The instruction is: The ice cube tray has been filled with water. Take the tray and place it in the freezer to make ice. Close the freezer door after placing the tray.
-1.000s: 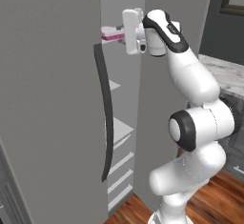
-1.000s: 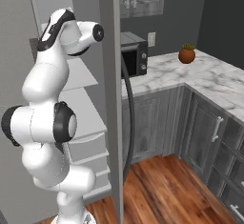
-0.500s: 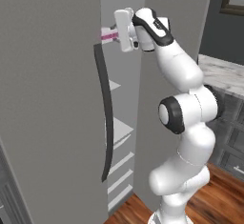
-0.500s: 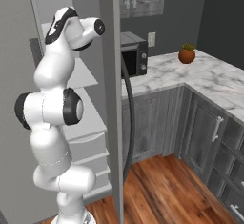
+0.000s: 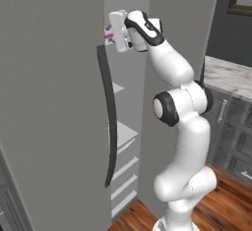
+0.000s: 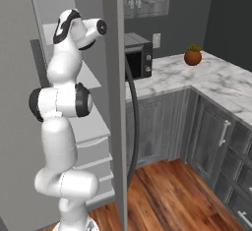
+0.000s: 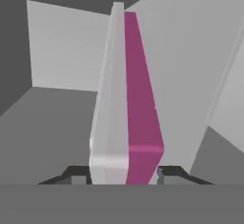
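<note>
The ice cube tray [image 7: 126, 118] is held between the two fingertips of the pincer [image 7: 125, 174], which is closed on its near end. In the hand view the tray is seen edge-on, stretching straight away from the pincer, with a pale whitish face on one side and a magenta face on the other. Beyond the tray's far end, pale inner walls of the freezer [image 5: 125, 9] are seen, meeting in a corner.

In the left base view the pincer [image 5: 112, 36] is raised high and is pointed into the gap between the two open doors; a small pink strip of the tray [image 5: 109, 36] is seen just ahead of it, reaching into the freezer's upper part. Whether the tray rests on a shelf cannot be told. Just beside and below the pincer stands the freezer door [image 5: 49, 102], swung open, with its long dark curved handle [image 5: 110, 122] running down from about the pincer's height. Below the pincer, white shelves [image 5: 122, 134] and drawers are seen inside.

In the right base view, well apart from the pincer on the far side of the other door [image 6: 118, 102], a marble-topped bench [image 6: 197, 80] carries a microwave [image 6: 138, 55] and a small potted plant [image 6: 193, 55].
</note>
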### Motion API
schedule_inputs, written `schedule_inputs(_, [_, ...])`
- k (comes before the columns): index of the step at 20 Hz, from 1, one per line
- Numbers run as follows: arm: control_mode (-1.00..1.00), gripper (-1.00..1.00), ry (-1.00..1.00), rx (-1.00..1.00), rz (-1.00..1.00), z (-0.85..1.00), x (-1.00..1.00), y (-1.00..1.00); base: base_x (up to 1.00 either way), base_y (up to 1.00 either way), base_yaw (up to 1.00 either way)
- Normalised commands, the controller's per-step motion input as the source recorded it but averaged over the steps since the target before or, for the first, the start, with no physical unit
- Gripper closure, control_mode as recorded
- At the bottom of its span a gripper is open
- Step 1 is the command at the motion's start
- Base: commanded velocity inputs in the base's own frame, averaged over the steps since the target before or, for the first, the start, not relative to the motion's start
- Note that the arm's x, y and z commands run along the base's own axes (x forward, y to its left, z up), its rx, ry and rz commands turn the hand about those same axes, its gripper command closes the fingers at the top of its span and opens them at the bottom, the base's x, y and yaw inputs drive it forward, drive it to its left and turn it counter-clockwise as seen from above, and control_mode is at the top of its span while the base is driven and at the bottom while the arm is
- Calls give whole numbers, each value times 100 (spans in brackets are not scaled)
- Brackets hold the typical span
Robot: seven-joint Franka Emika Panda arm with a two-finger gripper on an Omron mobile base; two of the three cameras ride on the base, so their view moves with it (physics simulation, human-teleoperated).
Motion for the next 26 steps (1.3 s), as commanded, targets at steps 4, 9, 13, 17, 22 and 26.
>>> schedule_inputs(4, [-100, 100, 5, -7, 0, -20, 54, 24, 0, 0, 0])
schedule_inputs(9, [-100, -100, 9, -10, -1, -9, 32, 29, 0, 0, 0])
schedule_inputs(13, [-100, -100, 0, -3, -14, 7, -76, 2, 0, 0, 0])
schedule_inputs(17, [-100, -100, -3, -3, -21, 2, -92, 0, 0, 0, 0])
schedule_inputs(22, [-100, -100, -17, -11, -26, -51, -100, 0, 0, 0, 0])
schedule_inputs(26, [-100, -100, -14, -5, -25, -47, -100, -21, 0, 0, 0])
